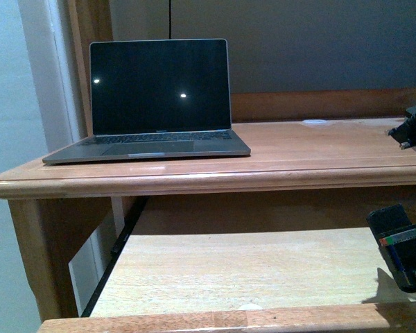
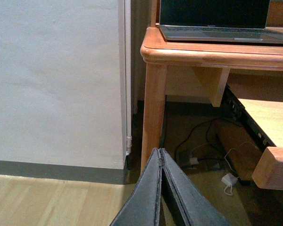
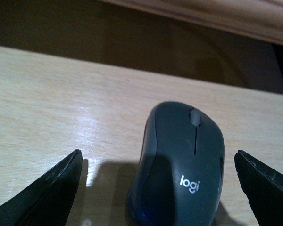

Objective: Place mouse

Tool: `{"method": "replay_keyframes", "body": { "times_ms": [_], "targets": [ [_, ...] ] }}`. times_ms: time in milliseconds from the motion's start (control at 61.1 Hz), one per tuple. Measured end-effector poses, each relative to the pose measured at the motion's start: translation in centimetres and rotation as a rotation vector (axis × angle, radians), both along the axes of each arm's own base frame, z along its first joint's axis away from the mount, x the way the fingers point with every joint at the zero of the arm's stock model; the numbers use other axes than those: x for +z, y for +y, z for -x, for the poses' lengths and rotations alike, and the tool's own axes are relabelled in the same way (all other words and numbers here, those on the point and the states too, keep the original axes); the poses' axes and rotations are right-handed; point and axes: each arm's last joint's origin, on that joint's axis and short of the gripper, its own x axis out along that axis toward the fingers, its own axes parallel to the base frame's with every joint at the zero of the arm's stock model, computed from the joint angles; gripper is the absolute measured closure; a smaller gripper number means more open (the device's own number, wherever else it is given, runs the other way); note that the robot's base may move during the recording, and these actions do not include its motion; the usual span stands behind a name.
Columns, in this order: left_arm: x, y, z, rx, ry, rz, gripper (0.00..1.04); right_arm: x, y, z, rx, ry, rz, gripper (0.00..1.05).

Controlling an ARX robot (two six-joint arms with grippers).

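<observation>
In the front view, the desk top (image 1: 319, 149) ends in a rounded front lip. A laptop (image 1: 156, 97) stands open on its left part, leaving the right part as bare wood. Below the lip, the pull-out shelf (image 1: 243, 270) shows a wide stretch of pale wood. The right gripper (image 1: 401, 246) sits low over the shelf at the picture's right edge. The mouse cannot be made out from here.

In the left wrist view, the left gripper (image 2: 162, 186) has its two fingers pressed flat together with nothing between them. It hangs apart from the desk, above the floor near the desk leg (image 2: 153, 113). A wall (image 2: 56, 80) stands beside the leg, and cables (image 2: 203, 146) lie under the desk.

In the right wrist view, the mouse (image 3: 184, 160) rests on the shelf's pale wood (image 3: 61, 103), between the spread fingers of the right gripper (image 3: 158, 153). Neither finger touches it. A clear gap shows on each side, narrower at the finger (image 3: 266, 188) beside the mouse's far flank. The dark space under the desk lip lies just beyond the mouse's front end.
</observation>
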Motion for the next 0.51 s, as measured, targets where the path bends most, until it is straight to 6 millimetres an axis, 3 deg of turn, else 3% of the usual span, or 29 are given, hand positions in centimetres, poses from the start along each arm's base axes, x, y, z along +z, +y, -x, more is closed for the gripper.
{"method": "replay_keyframes", "body": {
  "times_ms": [344,508],
  "targets": [
    [0.0,0.0,0.0,0.0,-0.002,0.0,1.02,-0.8,-0.6,-1.1,-0.074,0.12,-0.034,0.08],
    [0.0,0.0,0.0,0.0,-0.001,0.0,1.02,-1.0,-0.6,-1.4,-0.078,0.123,-0.073,0.34]
  ]
}}
